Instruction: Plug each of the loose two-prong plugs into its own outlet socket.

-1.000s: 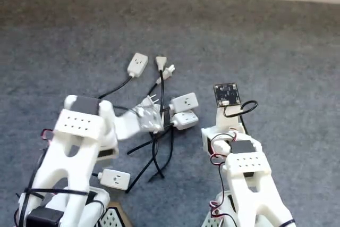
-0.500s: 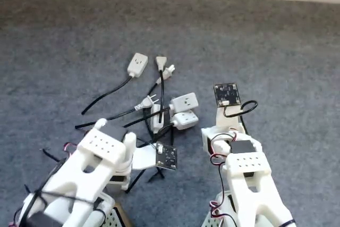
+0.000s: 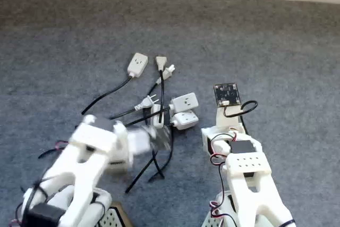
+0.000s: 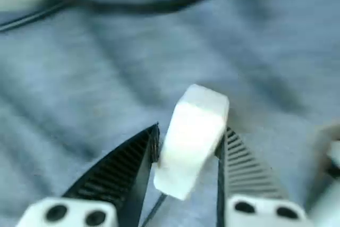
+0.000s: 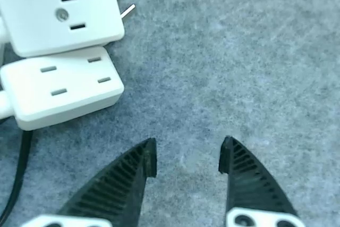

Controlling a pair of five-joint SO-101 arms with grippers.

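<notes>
Left wrist view is showing the left gripper (image 4: 188, 142) pinching a white block (image 4: 192, 131) between both fingers, over the carpet (image 4: 79, 78). The high view is rendering that claw too blurred to judge. Right wrist view is showing the right gripper (image 5: 188, 155) spread and holding nothing, just right of the far outlet socket (image 5: 61, 14) and near outlet socket (image 5: 61, 91). The high view is adding a third socket (image 3: 137, 65) at far left, with a plug (image 3: 161, 61) and a second plug (image 3: 169, 70) lying beside it

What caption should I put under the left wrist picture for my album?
Left gripper pinching a white block over the grey carpet.
</notes>
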